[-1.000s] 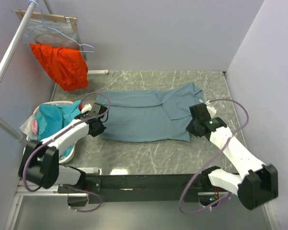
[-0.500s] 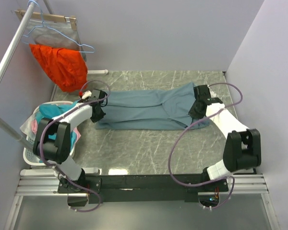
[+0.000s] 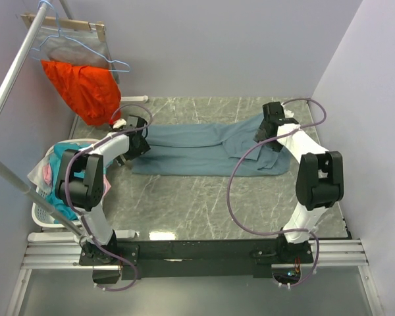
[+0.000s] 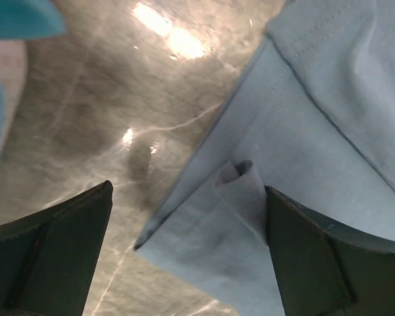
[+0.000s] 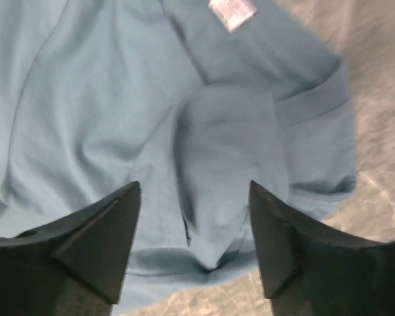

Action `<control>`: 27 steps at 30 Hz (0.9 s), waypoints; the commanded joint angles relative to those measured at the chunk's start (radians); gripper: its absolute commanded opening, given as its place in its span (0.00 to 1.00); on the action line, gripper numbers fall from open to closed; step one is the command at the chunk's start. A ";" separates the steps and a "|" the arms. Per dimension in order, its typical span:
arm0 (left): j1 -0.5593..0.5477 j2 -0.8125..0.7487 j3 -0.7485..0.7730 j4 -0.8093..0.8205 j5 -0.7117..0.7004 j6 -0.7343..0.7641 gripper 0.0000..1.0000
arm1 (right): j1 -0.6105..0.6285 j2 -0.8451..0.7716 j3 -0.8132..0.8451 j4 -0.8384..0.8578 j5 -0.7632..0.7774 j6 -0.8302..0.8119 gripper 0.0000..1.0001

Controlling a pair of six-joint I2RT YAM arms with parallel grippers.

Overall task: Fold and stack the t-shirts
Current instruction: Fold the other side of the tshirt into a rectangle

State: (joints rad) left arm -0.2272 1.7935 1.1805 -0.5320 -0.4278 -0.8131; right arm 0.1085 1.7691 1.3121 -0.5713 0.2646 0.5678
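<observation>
Marble table [image 3: 204, 210]: bare room along near edge. Slate-blue t-shirt [image 3: 197, 150] lies folded in long band across far half, hem left, collar right. Left gripper [image 4: 187, 197] gapes over hem corner, right gripper [image 5: 194, 191] over collar; neither holds cloth.

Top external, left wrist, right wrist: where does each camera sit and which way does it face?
Top external: above, behind the bases, looking down on table and slate-blue t-shirt; left arm, right arm show.
Left wrist: on the left arm, facing down at the shirt's hem corner; open left gripper shows.
Right wrist: on the right arm, facing down at the neck label end; open right gripper shows.
Shared: all see the t-shirt.
</observation>
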 commanded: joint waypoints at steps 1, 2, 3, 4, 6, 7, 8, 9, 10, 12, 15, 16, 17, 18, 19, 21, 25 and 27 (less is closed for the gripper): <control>0.000 -0.169 0.004 0.004 -0.023 0.006 0.99 | -0.009 -0.152 -0.033 0.068 0.090 -0.029 0.77; 0.000 -0.193 -0.013 0.024 0.000 0.009 1.00 | -0.010 -0.167 -0.049 0.077 0.058 -0.031 0.77; -0.001 -0.216 -0.024 0.039 0.027 0.014 0.99 | -0.009 -0.180 -0.077 0.076 0.044 -0.029 0.77; -0.001 -0.256 -0.036 0.058 0.056 0.020 1.00 | -0.009 -0.191 -0.089 0.071 0.032 -0.025 0.77; -0.007 -0.282 -0.065 0.105 0.142 0.032 0.99 | -0.009 -0.195 -0.126 0.060 0.013 -0.016 0.77; -0.011 -0.296 -0.074 0.131 0.174 0.035 0.99 | -0.010 -0.200 -0.142 0.063 0.001 -0.010 0.77; -0.017 -0.299 -0.096 0.157 0.238 0.051 0.99 | -0.010 -0.200 -0.157 0.077 -0.014 -0.006 0.77; -0.021 -0.299 -0.105 0.203 0.273 0.055 0.99 | -0.010 -0.200 -0.180 0.083 -0.030 -0.003 0.77; -0.026 -0.287 -0.111 0.219 0.300 0.058 1.00 | -0.010 -0.197 -0.194 0.096 -0.047 0.001 0.77; -0.037 -0.263 -0.111 0.256 0.374 0.075 0.99 | -0.010 -0.185 -0.205 0.114 -0.097 0.001 0.76; -0.052 -0.171 -0.088 0.267 0.400 0.074 0.99 | -0.010 -0.140 -0.189 0.137 -0.160 0.006 0.74; -0.060 -0.154 -0.078 0.271 0.403 0.075 0.99 | -0.010 -0.117 -0.188 0.146 -0.195 0.007 0.73; -0.063 -0.140 -0.071 0.274 0.406 0.074 0.99 | -0.010 -0.106 -0.180 0.163 -0.208 0.009 0.72; -0.066 -0.116 -0.065 0.276 0.408 0.074 0.99 | -0.012 -0.097 -0.177 0.172 -0.217 0.007 0.72; -0.075 -0.106 -0.058 0.285 0.408 0.074 0.99 | -0.009 -0.082 -0.177 0.186 -0.241 0.009 0.71; -0.080 -0.083 -0.050 0.291 0.405 0.077 0.99 | -0.009 -0.060 -0.160 0.194 -0.249 0.014 0.71; -0.089 -0.043 -0.025 0.274 0.391 0.081 0.98 | -0.009 -0.016 -0.131 0.182 -0.261 0.015 0.70; -0.089 -0.031 -0.025 0.274 0.386 0.081 0.98 | -0.007 -0.014 -0.134 0.195 -0.263 0.014 0.69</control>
State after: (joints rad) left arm -0.3111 1.7477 1.1061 -0.2951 -0.0460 -0.7517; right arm 0.1040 1.7489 1.1347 -0.4183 0.0273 0.5762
